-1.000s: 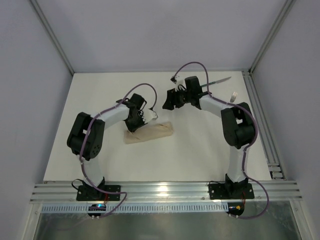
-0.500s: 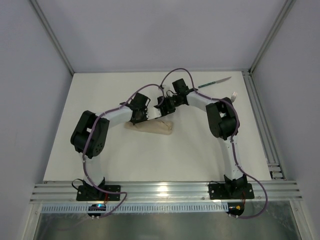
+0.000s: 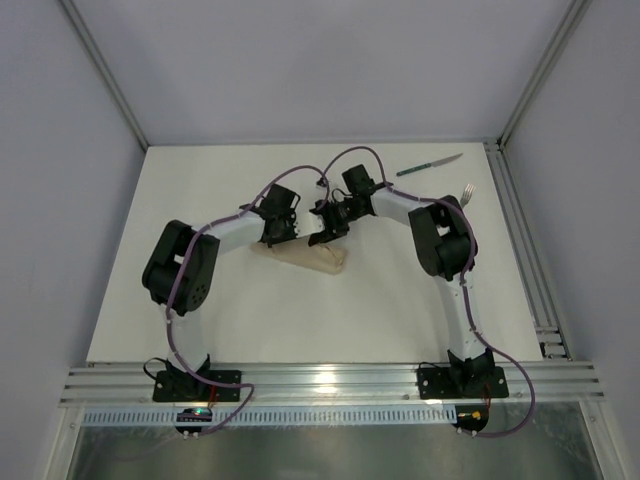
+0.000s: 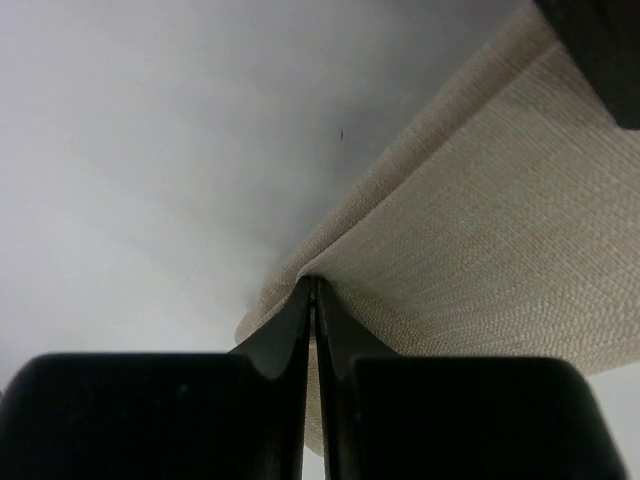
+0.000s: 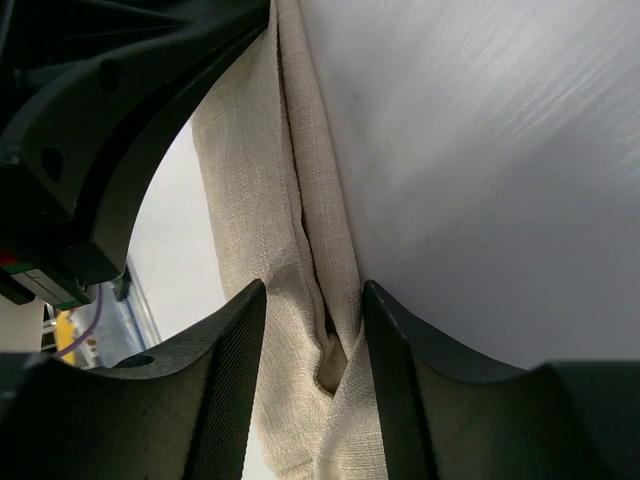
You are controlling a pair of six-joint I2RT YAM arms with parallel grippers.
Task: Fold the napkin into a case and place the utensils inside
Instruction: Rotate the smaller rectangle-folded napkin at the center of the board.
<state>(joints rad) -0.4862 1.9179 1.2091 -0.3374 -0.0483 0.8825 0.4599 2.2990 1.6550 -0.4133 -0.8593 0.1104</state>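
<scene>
napkin (image 3: 310, 257) is already down to a narrow oblong strip, lying slightly skewed in the middle of the bench (image 3: 350, 320), so the folding part looks mostly done; from overhead it's not clear whether it has a usable open pocket yet. left arm (image 3: 225, 232) is at the strip's left end, left jaws closed tight on a cloth edge, and its wrist view shows the fabric pinched right between the tips. right arm (image 3: 400, 205) sits over the other half, right jaws apart and straddling a lengthwise fold, cloth between them but not gripped; there's a small gap in the layers there, possibly the pocket mouth, can't confirm. Judgement: last of the fold stage, shaping or opening the case. knife (image 3: 428, 165) and fork (image 3: 467, 192) both lie at the far right of the bench, well apart from the napkin, neither one in. Not yet done: finish or open the pouch, pick up each utensil, slide both inside, so roughly half the task
</scene>
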